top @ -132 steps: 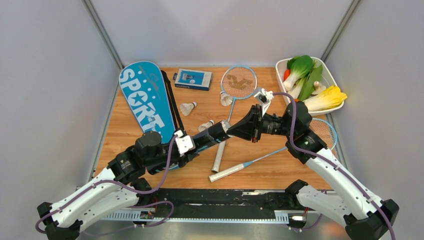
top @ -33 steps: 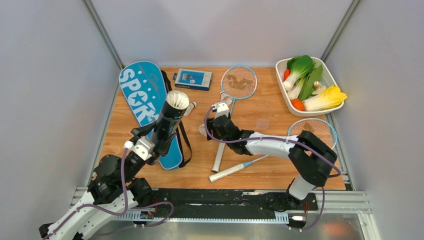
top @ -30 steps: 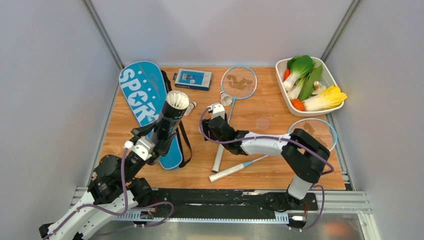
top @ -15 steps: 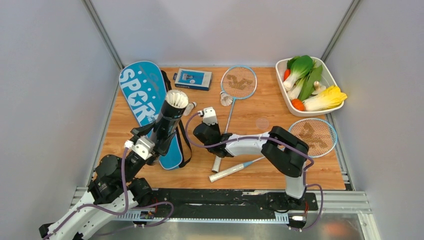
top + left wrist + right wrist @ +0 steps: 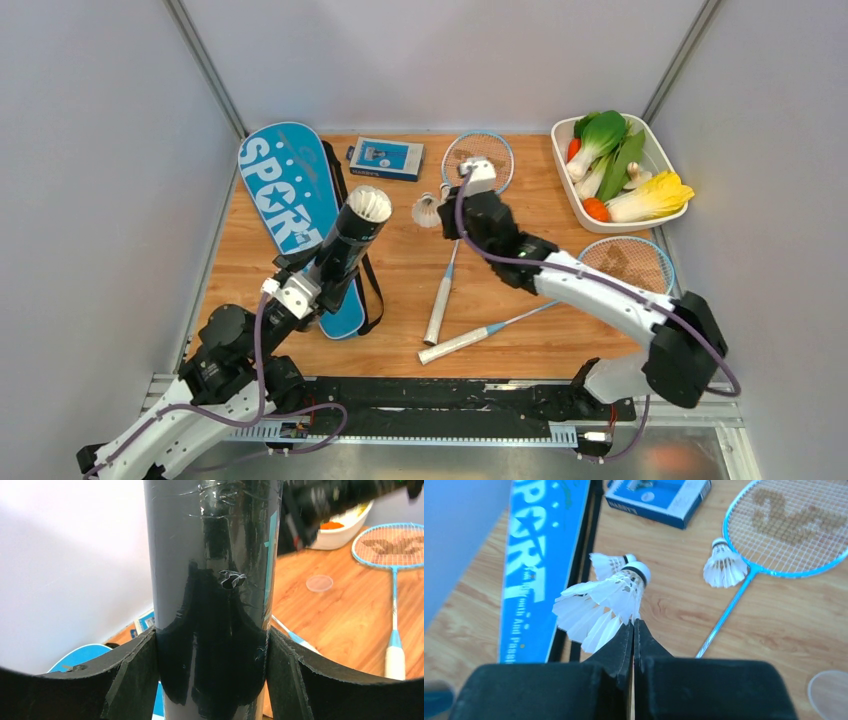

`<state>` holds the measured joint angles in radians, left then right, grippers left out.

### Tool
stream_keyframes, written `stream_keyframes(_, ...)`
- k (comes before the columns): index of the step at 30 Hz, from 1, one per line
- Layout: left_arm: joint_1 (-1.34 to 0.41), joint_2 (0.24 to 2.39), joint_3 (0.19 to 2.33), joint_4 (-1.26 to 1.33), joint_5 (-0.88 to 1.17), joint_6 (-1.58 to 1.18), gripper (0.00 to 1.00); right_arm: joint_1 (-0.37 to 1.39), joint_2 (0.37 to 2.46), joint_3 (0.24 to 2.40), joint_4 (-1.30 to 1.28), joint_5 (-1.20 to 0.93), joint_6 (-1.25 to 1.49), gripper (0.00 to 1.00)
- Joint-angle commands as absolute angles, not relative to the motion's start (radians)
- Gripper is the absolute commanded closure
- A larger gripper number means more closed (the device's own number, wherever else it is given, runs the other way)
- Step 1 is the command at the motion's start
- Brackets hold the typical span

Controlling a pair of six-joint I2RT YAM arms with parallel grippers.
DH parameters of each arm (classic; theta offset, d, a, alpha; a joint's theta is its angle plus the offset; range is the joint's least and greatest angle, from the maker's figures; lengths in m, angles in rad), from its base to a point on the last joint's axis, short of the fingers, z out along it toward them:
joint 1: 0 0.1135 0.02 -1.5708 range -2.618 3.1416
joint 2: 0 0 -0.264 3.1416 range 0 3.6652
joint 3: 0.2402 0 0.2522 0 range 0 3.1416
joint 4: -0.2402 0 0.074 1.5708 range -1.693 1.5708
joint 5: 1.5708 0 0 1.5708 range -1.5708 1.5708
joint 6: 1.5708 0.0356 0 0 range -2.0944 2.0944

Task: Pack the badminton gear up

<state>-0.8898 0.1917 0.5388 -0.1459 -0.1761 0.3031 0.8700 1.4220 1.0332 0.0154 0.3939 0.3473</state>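
Observation:
My left gripper (image 5: 305,290) is shut on the long black tube (image 5: 345,250) and holds it tilted up over the blue "SPORT" cover (image 5: 290,200). White feathers (image 5: 375,205) show in the tube's open top. In the left wrist view the tube (image 5: 215,580) fills the jaws. My right gripper (image 5: 447,214) is shut on a white shuttlecock (image 5: 429,210) by its feathers (image 5: 599,605), above the table and right of the tube's mouth. Two more shuttlecocks (image 5: 606,562) (image 5: 724,570) lie on the wood. Two light-blue rackets (image 5: 445,290) (image 5: 625,265) lie in a V mid-table.
A small blue box (image 5: 386,158) lies at the back by the cover. A white tray (image 5: 660,150) of vegetables stands at the back right. A clear round lid (image 5: 826,687) lies on the wood near the second racket's head.
My right gripper was low by the racket handle; it has closed on a shuttlecock and lifted it up and back to the right. The tube has leaned slightly to the right.

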Motion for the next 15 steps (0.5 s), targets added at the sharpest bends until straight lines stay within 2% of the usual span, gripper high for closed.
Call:
stream_keyframes(1, -0.89, 0.242, 0.562, -0.132, -0.11, 0.338, 0.46, 0.693, 1.244, 1.005, -0.039, -0.04, 0.347, 1.0)
stream_keyframes(8, -0.89, 0.305, 0.585, -0.191, -0.015, 0.338, 0.46, 0.45, 1.015, 1.088, -0.16, -0.472, 0.319, 1.0)
stream_keyframes(15, -0.891, 0.353, 0.595, -0.241, 0.052, 0.403, 0.45, 0.429, 0.949, 1.17, -0.233, -0.81, 0.354, 1.0)
